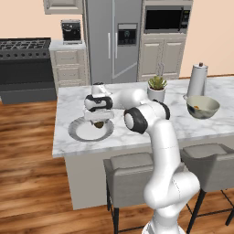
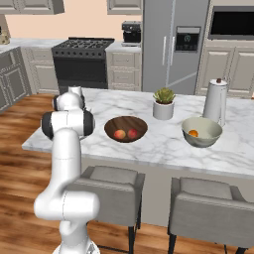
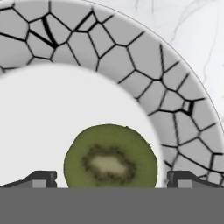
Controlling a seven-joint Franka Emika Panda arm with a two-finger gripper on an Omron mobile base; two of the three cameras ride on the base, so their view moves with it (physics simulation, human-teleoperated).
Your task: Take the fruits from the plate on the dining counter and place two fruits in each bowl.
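Note:
On the plate (image 3: 131, 65), a dark olive-green fruit (image 3: 110, 157) with a pale core lies between my open gripper's (image 3: 111, 180) fingertips (image 3: 43, 178), one tip on each side and neither touching it. From the left base view, the gripper (image 1: 98, 119) hangs low over the plate (image 1: 80, 132) at the dining counter's (image 1: 132, 137) left end, right above the green fruit (image 1: 98, 124). The dark brown bowl (image 2: 126, 124) holds a red-pink fruit (image 2: 119, 134) and a reddish-brown one (image 2: 132, 133). An orange fruit (image 2: 193, 133) sits in the pale grey-green bowl (image 2: 201, 139).
A potted plant (image 1: 156, 89) stands mid-counter and a tall white jug (image 1: 198, 80) rises behind the pale bowl (image 1: 202, 109). Two grey stools (image 1: 130, 164) line the counter's near side. My own arm blocks the plate in the right base view.

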